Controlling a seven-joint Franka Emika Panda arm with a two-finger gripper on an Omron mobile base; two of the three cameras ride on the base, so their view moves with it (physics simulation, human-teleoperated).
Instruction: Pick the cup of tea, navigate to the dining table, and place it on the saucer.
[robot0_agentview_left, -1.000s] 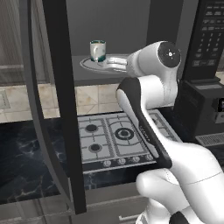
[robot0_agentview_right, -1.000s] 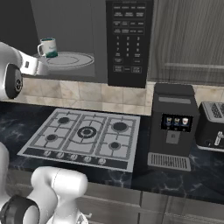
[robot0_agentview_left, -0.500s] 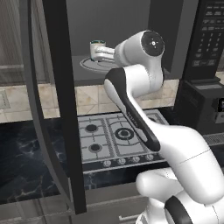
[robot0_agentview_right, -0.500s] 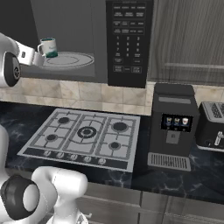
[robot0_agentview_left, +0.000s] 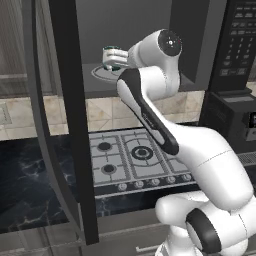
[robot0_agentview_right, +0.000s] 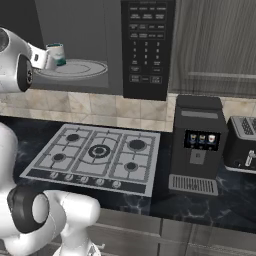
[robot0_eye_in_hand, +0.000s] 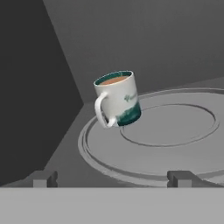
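The cup of tea (robot0_eye_in_hand: 117, 98) is a white mug with a teal lower band and brown liquid. It stands on the left part of the grey turntable (robot0_eye_in_hand: 175, 144) inside the open microwave, handle toward the hand. My gripper (robot0_eye_in_hand: 113, 178) is open, and the cup stands a little way ahead of its two fingertips (robot0_eye_in_hand: 43, 178), not between them. From the left base view the hand reaches into the cavity right beside the cup of tea (robot0_agentview_left: 113, 54). In the right base view the cup of tea (robot0_agentview_right: 56, 53) stands just past the hand. The dining table and saucer are out of view.
The microwave door (robot0_agentview_left: 65, 125) hangs open on the left of the arm. The control panel (robot0_agentview_right: 146, 47) is to the right of the cavity. Below lies a gas stove (robot0_agentview_right: 95, 155), with a coffee machine (robot0_agentview_right: 197, 145) and a toaster (robot0_agentview_right: 242, 145) on the black counter.
The arm has swung its wrist up and left, carrying the open hand further into the microwave and closer to the cup. The cup has not moved.
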